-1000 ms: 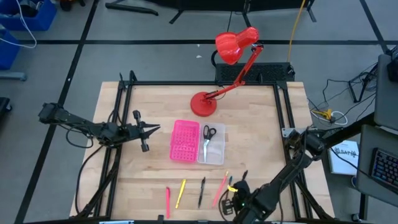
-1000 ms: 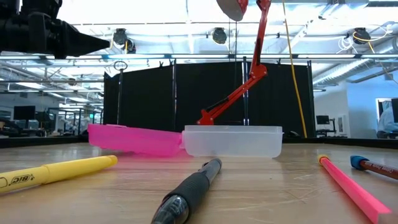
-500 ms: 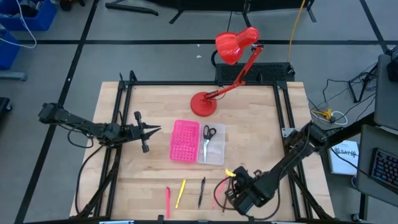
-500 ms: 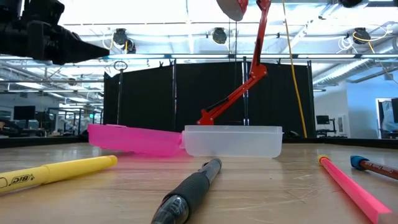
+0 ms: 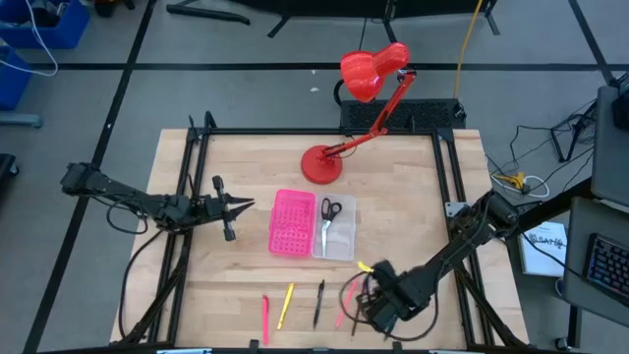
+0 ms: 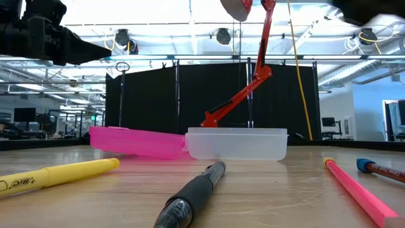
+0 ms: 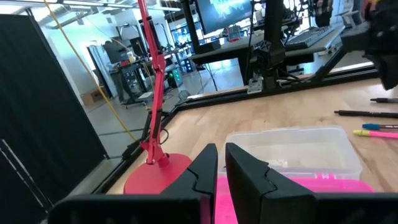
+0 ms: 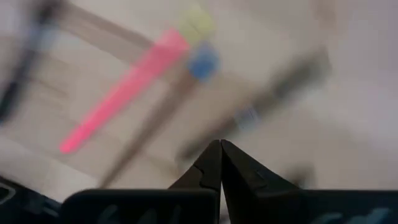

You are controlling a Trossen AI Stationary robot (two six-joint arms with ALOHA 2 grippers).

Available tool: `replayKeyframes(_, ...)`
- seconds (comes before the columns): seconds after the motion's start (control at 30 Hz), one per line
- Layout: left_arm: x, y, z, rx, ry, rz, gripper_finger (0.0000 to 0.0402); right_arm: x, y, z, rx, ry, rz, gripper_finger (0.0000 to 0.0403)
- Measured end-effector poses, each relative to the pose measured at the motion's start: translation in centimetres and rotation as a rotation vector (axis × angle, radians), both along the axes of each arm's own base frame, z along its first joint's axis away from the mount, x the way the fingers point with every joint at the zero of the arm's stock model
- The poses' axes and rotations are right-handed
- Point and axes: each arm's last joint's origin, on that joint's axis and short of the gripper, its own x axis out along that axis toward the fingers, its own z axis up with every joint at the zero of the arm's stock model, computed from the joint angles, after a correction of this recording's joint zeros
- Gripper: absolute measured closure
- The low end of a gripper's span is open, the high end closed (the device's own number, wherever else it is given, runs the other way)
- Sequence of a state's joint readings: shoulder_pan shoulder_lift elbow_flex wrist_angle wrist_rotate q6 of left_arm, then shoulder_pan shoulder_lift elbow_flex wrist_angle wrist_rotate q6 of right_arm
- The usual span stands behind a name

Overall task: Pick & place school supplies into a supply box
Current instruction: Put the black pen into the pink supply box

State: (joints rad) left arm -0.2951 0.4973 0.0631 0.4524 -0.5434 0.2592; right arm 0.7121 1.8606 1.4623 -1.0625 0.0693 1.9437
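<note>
The supply box lies open mid-table, its pink half beside its clear half. Black-handled scissors lie in the clear half. Near the front edge lie a red pen, a yellow one, a black one and a pink one. My right gripper hangs shut above the pens at the right end of the row, pointing down, holding nothing; its wrist view shows the pink pen and a blue-capped pencil below. My left gripper waits level, left of the box, fingers slightly apart.
A red desk lamp stands with its base just beyond the box, its arm slanting up to a head past the far edge. Black frame rails run along the table's left and right sides. Bare wood lies between box and pens.
My right gripper has moved from the table's near edge a little toward the far edge, above the right end of the pen row. It has turned about its wrist and stayed shut. The pens and box have not moved.
</note>
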Motion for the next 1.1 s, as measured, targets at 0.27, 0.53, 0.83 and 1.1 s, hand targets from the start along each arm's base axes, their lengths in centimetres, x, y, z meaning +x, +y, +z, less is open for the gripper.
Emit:
replayKeyframes(0.27, 0.0, 0.0, 0.0, -0.016, -0.006, 0.0, 0.036, -2.1, 0.9, -0.9, -0.045, 0.053, -0.245, 0.0403)
replayKeyframes(0.53, 0.0, 0.0, -0.1, -0.023, 0.0, 0.001, 0.036, -0.6, 0.6, -0.8, -0.092, -0.068, 0.184, 0.0403)
replayKeyframes(0.83, 0.0, 0.0, 0.0, 0.078, 0.019, 0.01, 0.036, 0.1, -0.5, -0.8, 0.01, 0.057, 0.891, 0.0403)
replayKeyframes(1.1, 0.0, 0.0, 0.5, 0.187, -0.002, 0.016, 0.036, 0.6, -1.6, -0.7, -0.091, 0.088, 1.374, 0.0403)
